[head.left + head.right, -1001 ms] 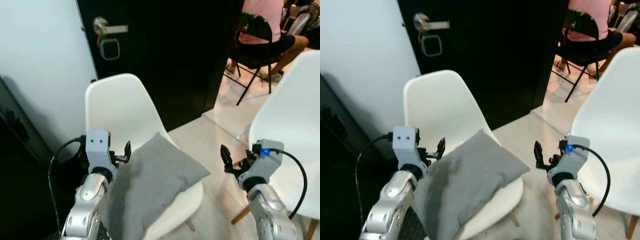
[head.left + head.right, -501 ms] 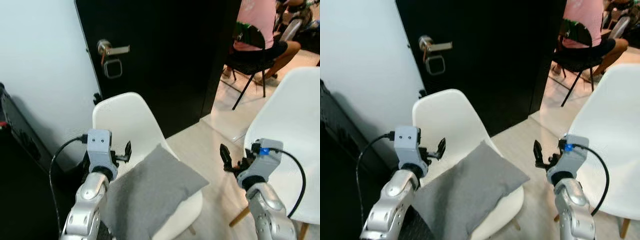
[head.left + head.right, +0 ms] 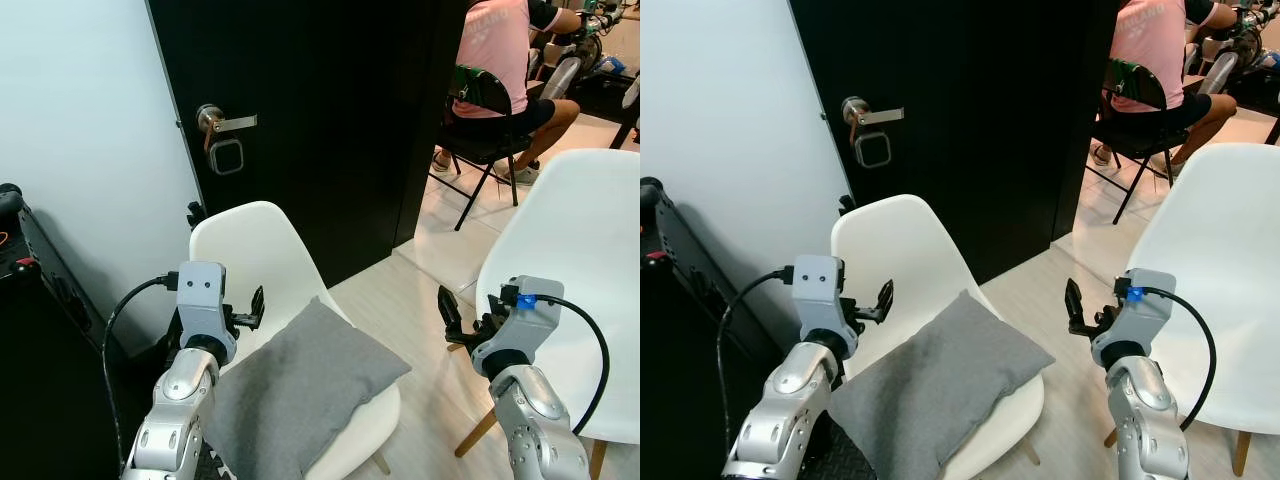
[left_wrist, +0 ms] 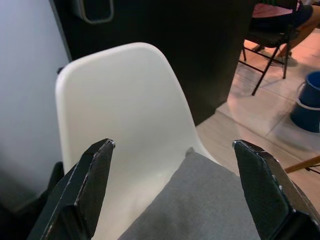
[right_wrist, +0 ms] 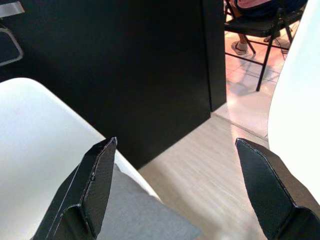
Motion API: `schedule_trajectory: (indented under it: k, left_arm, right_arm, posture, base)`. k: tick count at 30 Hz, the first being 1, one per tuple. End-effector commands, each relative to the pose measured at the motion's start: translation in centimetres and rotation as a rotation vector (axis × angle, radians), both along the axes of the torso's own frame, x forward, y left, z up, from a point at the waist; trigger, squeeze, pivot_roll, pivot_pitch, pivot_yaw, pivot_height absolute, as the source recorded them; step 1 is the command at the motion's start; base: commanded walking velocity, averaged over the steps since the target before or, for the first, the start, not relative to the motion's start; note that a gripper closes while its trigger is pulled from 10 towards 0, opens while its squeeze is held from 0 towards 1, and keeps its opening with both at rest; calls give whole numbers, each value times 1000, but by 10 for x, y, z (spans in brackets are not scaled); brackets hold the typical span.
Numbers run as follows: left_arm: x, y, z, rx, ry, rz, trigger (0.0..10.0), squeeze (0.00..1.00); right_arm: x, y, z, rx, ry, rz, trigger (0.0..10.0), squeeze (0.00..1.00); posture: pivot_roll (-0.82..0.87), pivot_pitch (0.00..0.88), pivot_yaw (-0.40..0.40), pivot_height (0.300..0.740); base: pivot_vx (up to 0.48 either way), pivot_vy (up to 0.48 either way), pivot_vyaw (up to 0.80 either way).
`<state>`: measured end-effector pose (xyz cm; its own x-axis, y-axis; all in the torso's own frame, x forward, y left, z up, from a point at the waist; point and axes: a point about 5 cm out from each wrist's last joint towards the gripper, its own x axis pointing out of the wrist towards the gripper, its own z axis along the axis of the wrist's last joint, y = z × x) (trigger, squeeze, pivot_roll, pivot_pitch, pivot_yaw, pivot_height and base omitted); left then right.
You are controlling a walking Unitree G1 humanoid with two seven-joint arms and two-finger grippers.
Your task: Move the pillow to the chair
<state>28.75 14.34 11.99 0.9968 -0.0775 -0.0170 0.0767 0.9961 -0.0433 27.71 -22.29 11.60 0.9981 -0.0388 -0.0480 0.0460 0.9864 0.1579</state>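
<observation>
Pillow (image 3: 300,385) lies flat on the seat of the near white chair (image 3: 250,250), one corner up against the chair's back and another poking past the front edge of the seat. In the left eye view the left gripper (image 3: 250,305) hangs just beside the chair's back, above the pillow's upper edge, and the right gripper (image 3: 452,315) sits well apart from the chair, between it and a second white chair (image 3: 570,250). Neither holds anything. A black door (image 3: 320,100) stands behind the chair, and a person on a folding chair (image 3: 495,60) sits beyond the doorway.

The right eye view gives the same layout; the pillow's lower end, toward the seat's front, is cut off by the frame, so how much overhangs there is hard to judge.

The left wrist view looks down on the chair's back and the pillow, with both black fingers (image 4: 92,187) spread wide and nothing between them.

The right wrist view shows its fingers (image 5: 95,190) equally wide apart, over the chair's edge, a strip of pillow and bare floor (image 5: 210,175).

The risk I see is the overhanging corner: a brush from either arm, or a bump against the chair, could tip the pillow off the seat.
</observation>
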Motion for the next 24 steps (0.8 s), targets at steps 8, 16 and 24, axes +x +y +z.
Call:
schedule_trajectory:
  k: [8, 16, 24]
  left_arm:
    - [1, 1, -3, 9, 4, -6, 10000, 0]
    - [3, 0, -3, 7, -5, -6, 10000, 0]
    - [2, -1, -2, 6, -11, -8, 10000, 0]
  right_arm:
    - [7, 13, -1, 40, 31, 29, 10000, 0]
    - [8, 11, -4, 25, 53, 23, 10000, 0]
    - [9, 10, -4, 22, 59, 20, 10000, 0]
  posture:
    - [-63, 0, 17, 740]
    - [-65, 0, 10, 740]
    - [-62, 3, 6, 740]
  base:
    - [0, 0, -800]
    - [0, 0, -800]
    - [-84, 0, -800]
